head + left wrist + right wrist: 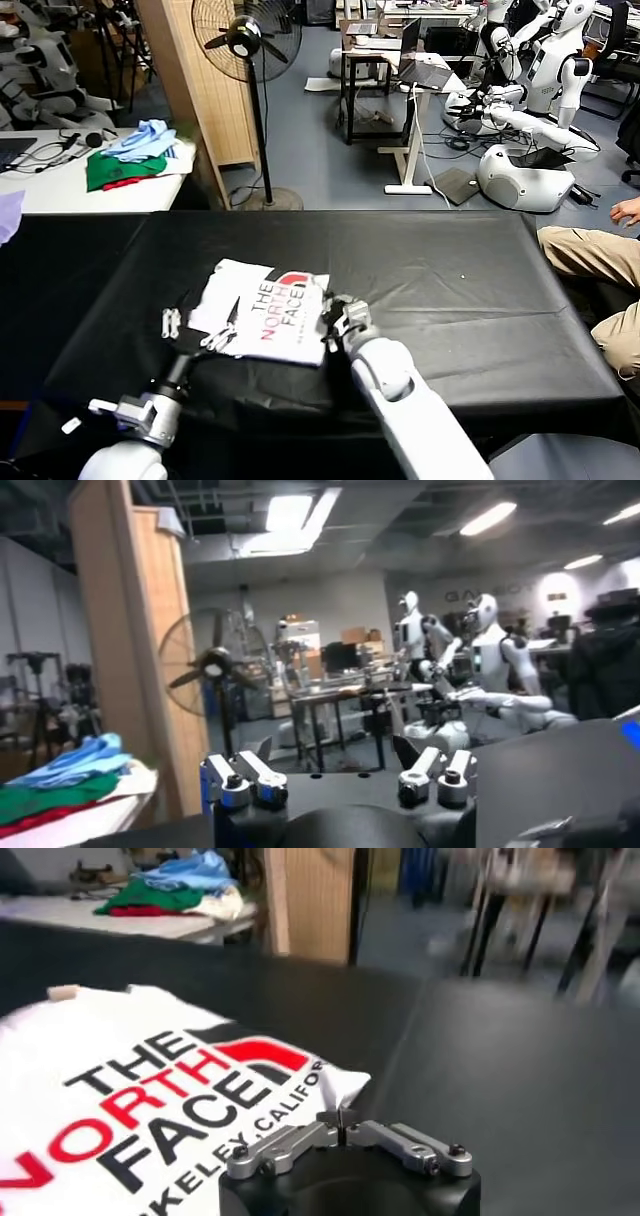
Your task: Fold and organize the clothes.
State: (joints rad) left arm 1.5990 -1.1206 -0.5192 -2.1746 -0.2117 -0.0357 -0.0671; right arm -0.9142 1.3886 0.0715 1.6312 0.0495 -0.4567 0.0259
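Note:
The white T-shirt (262, 312) lies folded on the black table (450, 290), its black-and-red "THE NORTH FACE" print facing up. My right gripper (335, 314) is at the shirt's right edge. In the right wrist view it (340, 1116) is shut, pinching a raised corner of the T-shirt (150, 1088). My left gripper (196, 329) hovers at the shirt's left edge. It (335, 752) stands open with nothing between its fingers and points out across the room.
A heap of green, light-blue and red garments (135, 158) lies on a white table at the back left. A standing fan (246, 40) and a wooden partition (195, 90) stand behind the table. A seated person's legs (590, 255) are at the right edge.

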